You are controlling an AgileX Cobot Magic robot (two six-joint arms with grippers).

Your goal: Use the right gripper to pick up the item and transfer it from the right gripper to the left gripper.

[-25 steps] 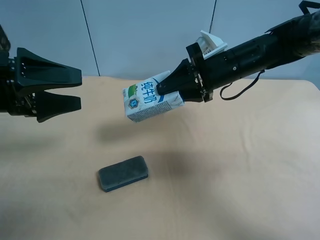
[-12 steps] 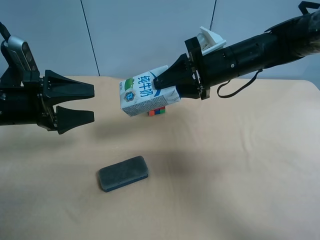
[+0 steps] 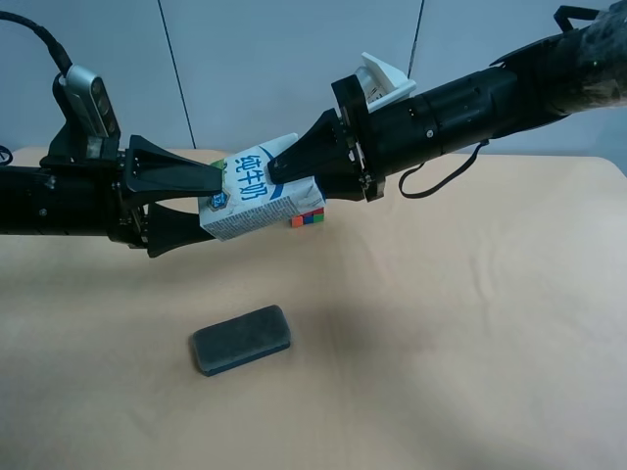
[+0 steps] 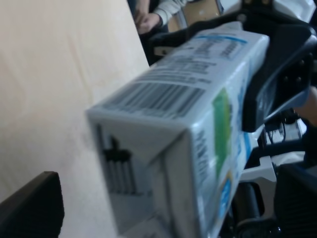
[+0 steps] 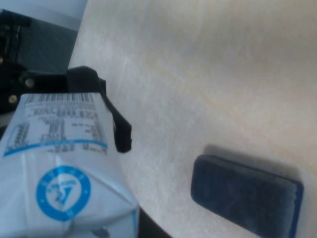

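Observation:
The milk carton (image 3: 257,196) hangs lengthwise above the table. The right gripper (image 3: 286,176), on the arm with the white module at the exterior high view's right, is shut on its gabled end. The left gripper (image 3: 212,202), with the silver-grey module, is open, and its two jaws stand above and below the carton's other end. The left wrist view shows the carton's base (image 4: 163,148) close up, with one left finger (image 4: 32,208) beside it and not pressing on it. The right wrist view shows the carton (image 5: 59,163) and a left finger (image 5: 116,124) beyond it.
A dark grey eraser (image 3: 241,339) lies on the tan table (image 3: 470,323) below the grippers; it also shows in the right wrist view (image 5: 246,196). A multicoloured cube (image 3: 308,218) sits on the table behind the carton.
The right gripper has carried the carton leftward. The left gripper has moved right, and its open jaws now straddle the carton's end.

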